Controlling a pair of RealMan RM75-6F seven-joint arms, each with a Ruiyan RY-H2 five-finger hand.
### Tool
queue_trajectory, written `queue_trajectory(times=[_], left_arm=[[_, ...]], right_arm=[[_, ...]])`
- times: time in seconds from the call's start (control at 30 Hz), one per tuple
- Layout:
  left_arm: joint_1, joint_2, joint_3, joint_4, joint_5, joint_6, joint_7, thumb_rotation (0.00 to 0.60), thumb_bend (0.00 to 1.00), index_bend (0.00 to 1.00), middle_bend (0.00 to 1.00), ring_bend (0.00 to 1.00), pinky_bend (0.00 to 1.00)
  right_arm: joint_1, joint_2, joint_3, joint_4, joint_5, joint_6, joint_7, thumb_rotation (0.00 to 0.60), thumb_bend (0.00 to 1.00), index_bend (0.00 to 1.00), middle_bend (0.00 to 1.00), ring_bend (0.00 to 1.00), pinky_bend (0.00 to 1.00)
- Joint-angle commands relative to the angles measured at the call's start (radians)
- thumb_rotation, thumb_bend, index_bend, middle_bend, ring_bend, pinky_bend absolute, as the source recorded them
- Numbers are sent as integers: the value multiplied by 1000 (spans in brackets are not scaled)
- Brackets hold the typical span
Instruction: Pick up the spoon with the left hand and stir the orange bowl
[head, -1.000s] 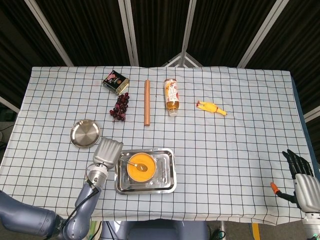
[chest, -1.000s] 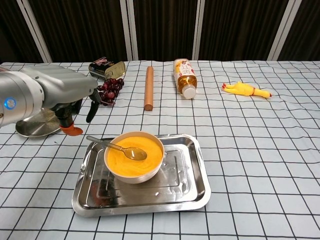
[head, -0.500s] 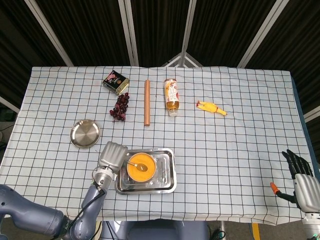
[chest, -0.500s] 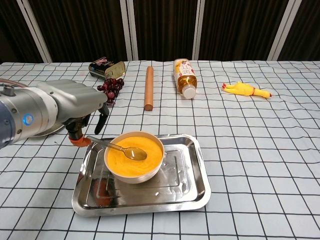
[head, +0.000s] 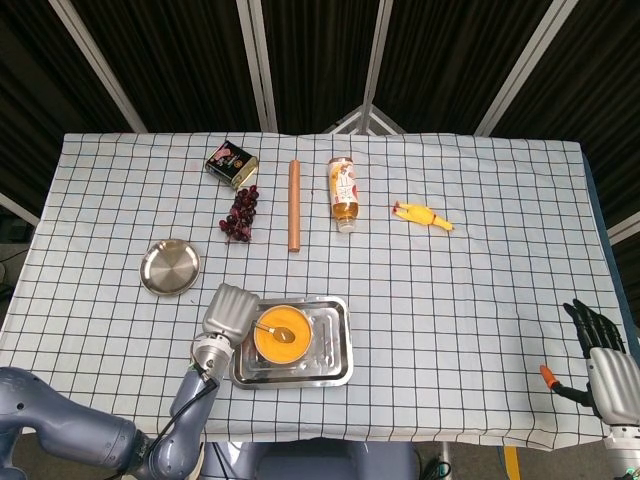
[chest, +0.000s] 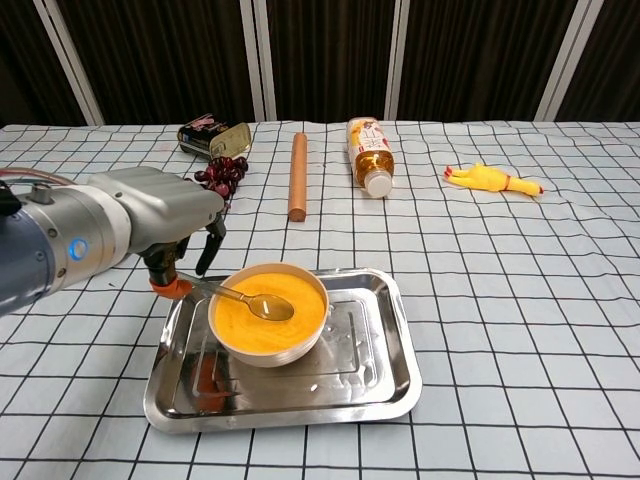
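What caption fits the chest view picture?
Left hand reaches the spoon resting in the orange bowl.

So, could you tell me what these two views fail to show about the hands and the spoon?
- Spoon handle end: in the chest view the left hand covers it; contact cannot be judged.
- Left hand's fingers: in the head view only its back shows.
- Right hand: absent from the chest view; small and cut by the frame edge in the head view.
- Tin label: too small to read.
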Motion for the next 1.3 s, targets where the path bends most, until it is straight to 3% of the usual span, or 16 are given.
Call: queue_trajectory(times=[0.03,0.67,1.3], left_arm=[[-2,-1,1,2,-3,0,2,600,478,504,1000,1000,1000],[-15,-20,2,25,-16,2,0,600,483,505,1000,1000,1000],[-16,-20,12,26,2,9,-4,600,589,584,1000,1000,1000]], right_arm=[[0,0,0,0,0,0,0,600,339,0,0,0,0],[0,0,0,-1,2,-1,2,600,339,0,0,0,0],[0,1,0,-1,2,-2,1,600,339,0,0,0,0]])
